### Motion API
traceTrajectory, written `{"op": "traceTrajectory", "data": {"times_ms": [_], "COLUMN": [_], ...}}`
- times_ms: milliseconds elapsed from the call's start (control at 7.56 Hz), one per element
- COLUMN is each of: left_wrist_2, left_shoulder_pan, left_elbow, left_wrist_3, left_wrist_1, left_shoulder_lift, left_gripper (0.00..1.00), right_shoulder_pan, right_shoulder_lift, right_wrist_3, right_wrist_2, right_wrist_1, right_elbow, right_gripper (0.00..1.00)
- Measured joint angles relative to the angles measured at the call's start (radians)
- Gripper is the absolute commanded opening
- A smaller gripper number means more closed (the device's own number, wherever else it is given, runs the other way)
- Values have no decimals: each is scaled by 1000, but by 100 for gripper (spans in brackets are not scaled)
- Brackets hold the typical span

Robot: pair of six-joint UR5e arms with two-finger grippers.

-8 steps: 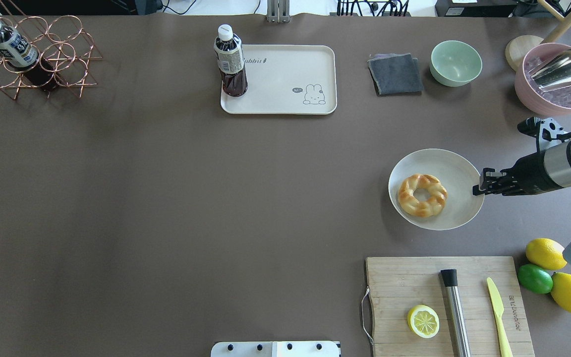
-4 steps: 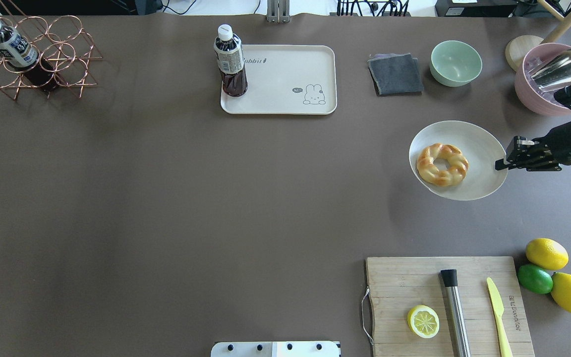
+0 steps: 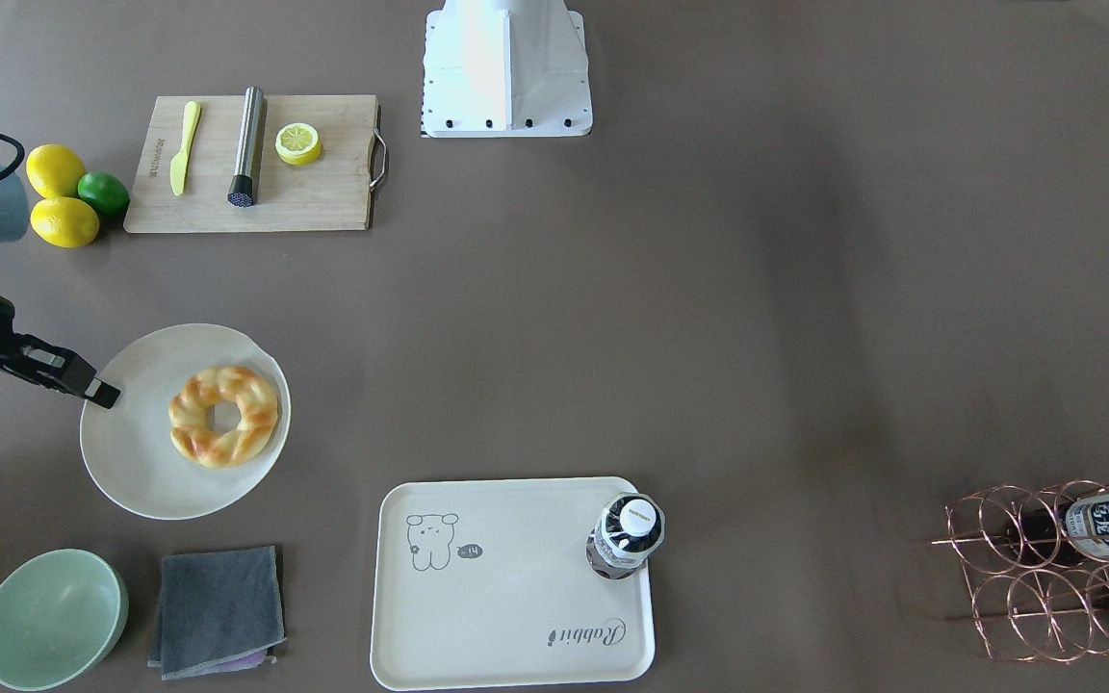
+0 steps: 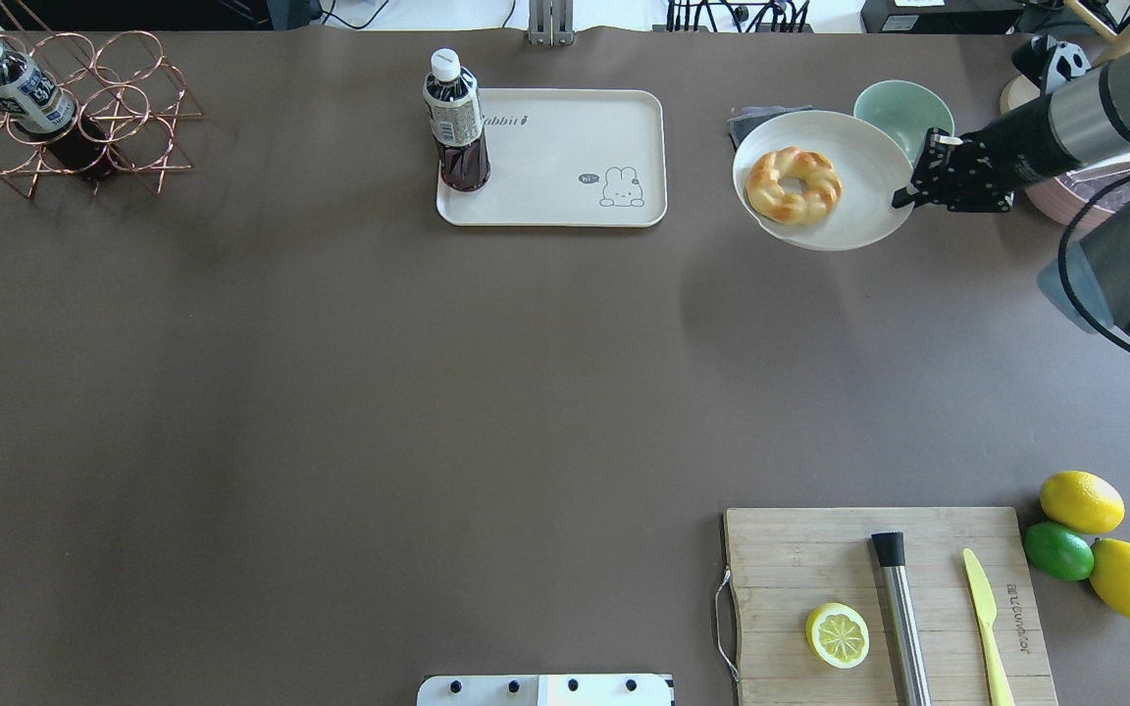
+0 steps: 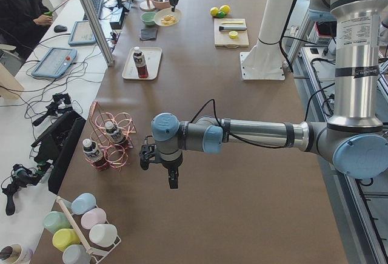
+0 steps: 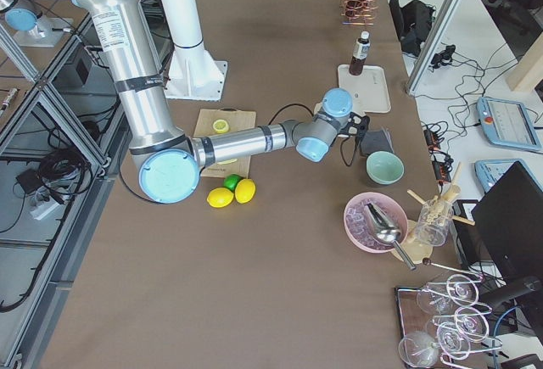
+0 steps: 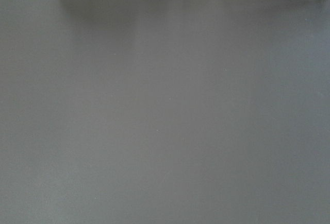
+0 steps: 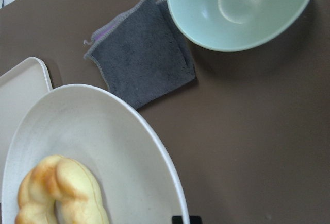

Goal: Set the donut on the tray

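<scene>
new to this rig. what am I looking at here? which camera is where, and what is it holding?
Two robot arms share a brown table, filmed by six cameras at one moment: one overhead from behind the robot, one facing it, one at each table end, and one on each wrist.

The right gripper pinches the rim of a round plate carrying a braided donut. The plate is lifted off the table, near a grey cloth and a green bowl.

The donut is meant for the cream tray, where a drink bottle stands.

The left gripper hangs over bare table; open or shut is unclear.

A cutting board holds a lemon half.
</scene>
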Motion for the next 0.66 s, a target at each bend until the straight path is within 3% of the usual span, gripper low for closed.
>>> {"op": "traceTrajectory", "data": {"times_ms": [264,661], "left_wrist_2": [-1,-2], "left_shoulder_pan": [1,0], "left_elbow": [0,-1], "left_wrist_3": [-1,-2], "left_wrist_1": [1,0], "left_shoulder_lift": [-2,2], "left_gripper": [98,98], "right_shoulder_pan": [-34,-161], "right_shoulder_lift": [170,420], "right_wrist_3": [69,240], "right_wrist_2": [-82,-306], "right_wrist_1": [1,2], "right_elbow": [-138,-327], "right_gripper": [0,0]}}
